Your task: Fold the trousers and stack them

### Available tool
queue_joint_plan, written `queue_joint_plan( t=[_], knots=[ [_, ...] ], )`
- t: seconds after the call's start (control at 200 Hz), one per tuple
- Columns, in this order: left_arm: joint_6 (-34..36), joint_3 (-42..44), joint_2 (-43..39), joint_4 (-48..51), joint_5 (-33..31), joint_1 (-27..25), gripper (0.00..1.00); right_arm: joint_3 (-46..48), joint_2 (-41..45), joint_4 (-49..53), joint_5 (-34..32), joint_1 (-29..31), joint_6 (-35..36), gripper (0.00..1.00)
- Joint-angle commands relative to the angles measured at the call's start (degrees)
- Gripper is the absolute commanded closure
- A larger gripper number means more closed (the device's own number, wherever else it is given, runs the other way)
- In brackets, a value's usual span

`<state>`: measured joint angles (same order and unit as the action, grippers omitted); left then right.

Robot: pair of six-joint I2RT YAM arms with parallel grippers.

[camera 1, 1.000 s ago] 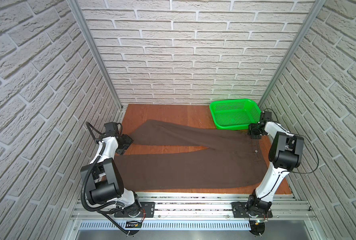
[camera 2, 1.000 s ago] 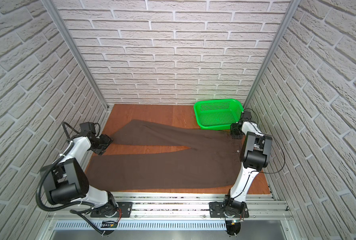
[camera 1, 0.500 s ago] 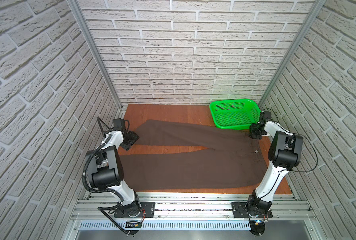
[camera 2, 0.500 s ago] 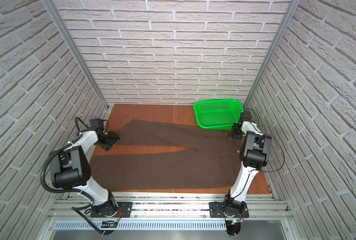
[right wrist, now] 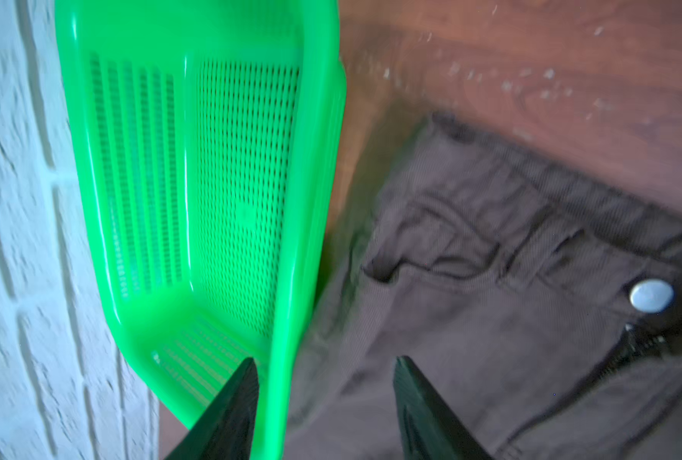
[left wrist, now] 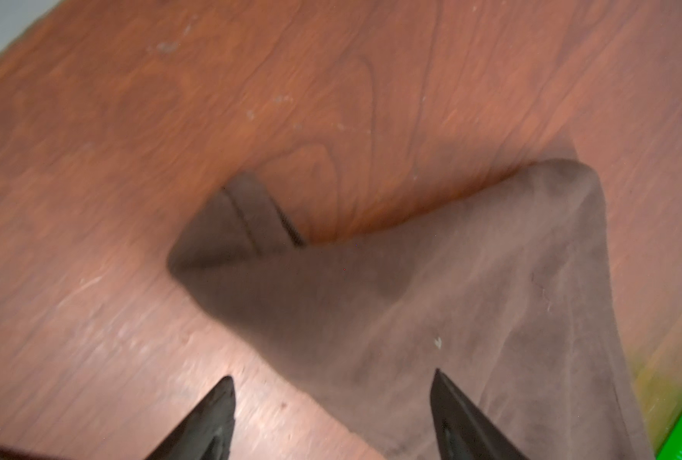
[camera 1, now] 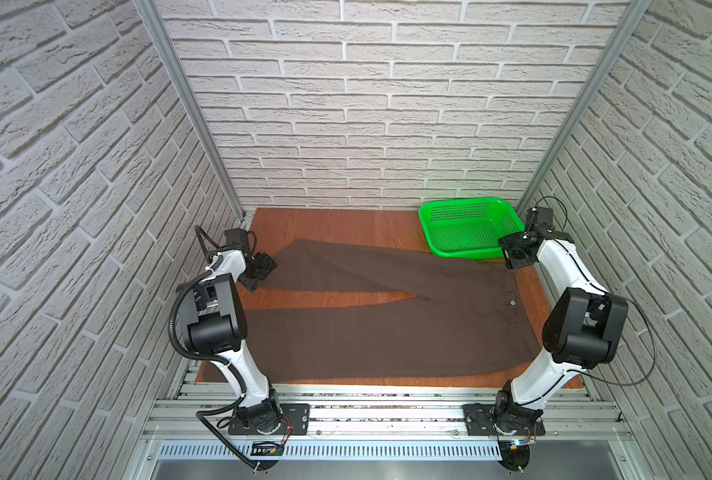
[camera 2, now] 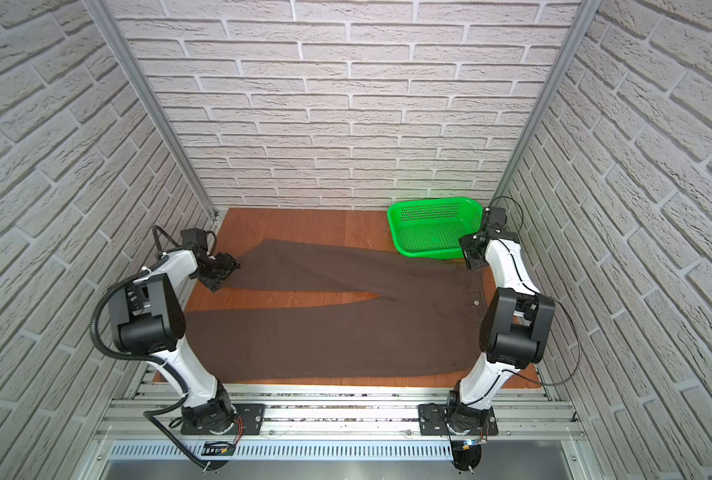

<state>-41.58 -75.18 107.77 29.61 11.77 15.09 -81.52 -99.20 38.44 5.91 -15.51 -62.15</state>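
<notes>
Green basket (camera 1: 467, 227) just beside the trousers (camera 1: 387, 332) at the waistband; left jaws, right jaws both apart, empty.

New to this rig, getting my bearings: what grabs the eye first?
Dark brown trousers lie flat across the wooden table, legs splayed leftward. A bright green basket sits in the far right corner. The left tool hovers open by the far hem, the right tool by the waistband.
</notes>
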Motion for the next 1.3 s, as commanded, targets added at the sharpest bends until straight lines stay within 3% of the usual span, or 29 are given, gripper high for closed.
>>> queue_joint_plan(
  t=[0.0, 0.185, 0.34, 0.665, 1.04, 1.295],
  knots=[
    [1.94, -2.07, 3.40, -0.53, 2.74, 0.81, 0.23, 4.65, 0.22, 1.85, 2.33, 2.74, 5.75, 0.45],
    [1.57, -1.34, 5.63, -1.79, 5.64, 0.21, 0.27, 8.82, -0.44, 2.29, 3.23, 6.09, 8.05, 0.46],
    [1.23, 0.13, 5.88, -1.57, 5.75, 0.12, 0.39, 12.26, -2.11, 1.47, 3.13, 6.21, 8.20, 0.46],
    [2.03, 2.53, 2.07, -1.39, 2.08, 1.12, 1.00, 16.13, -5.30, 2.81, 3.81, 5.84, 8.44, 0.47],
    [4.64, 2.48, -5.29, 2.65, -2.27, 4.84, 1.00, 17.62, -3.16, 5.77, 3.26, 2.69, 10.67, 0.47],
    [5.80, 1.70, -4.67, 2.51, -1.20, 1.93, 1.00, 17.13, -2.35, 6.64, 5.43, 2.41, 12.44, 0.48]
  ],
)
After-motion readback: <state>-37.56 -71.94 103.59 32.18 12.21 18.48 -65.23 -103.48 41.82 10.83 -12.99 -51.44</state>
